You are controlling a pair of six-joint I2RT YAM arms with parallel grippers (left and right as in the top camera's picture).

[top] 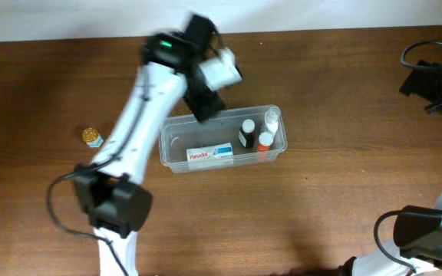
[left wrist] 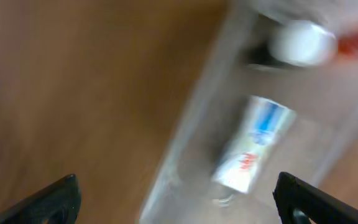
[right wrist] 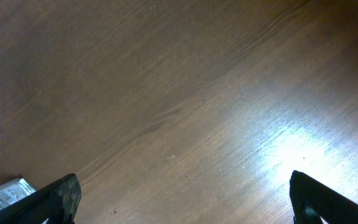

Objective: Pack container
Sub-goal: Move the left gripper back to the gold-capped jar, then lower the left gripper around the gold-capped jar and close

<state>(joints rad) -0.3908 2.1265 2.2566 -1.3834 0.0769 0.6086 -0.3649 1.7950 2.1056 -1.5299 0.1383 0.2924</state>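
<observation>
The container (top: 176,146) is a clear plastic tub at the table's middle. It holds a white Panadol box (top: 209,154), a black bottle with a white cap (top: 247,133), an orange bottle (top: 265,142) and a clear bottle (top: 272,119). My left gripper (top: 204,103) hangs over the tub's back left rim, open and empty. The left wrist view is blurred: the open gripper (left wrist: 176,186), the tub wall (left wrist: 185,124), the box (left wrist: 253,146) and a white cap (left wrist: 302,42). My right gripper (right wrist: 185,186) is open and empty over bare wood.
A small gold-capped bottle (top: 92,137) stands on the table left of the tub, beside the left arm. A white printed packet (right wrist: 5,193) shows at the lower left of the right wrist view. Cables and dark gear (top: 432,77) lie at the far right.
</observation>
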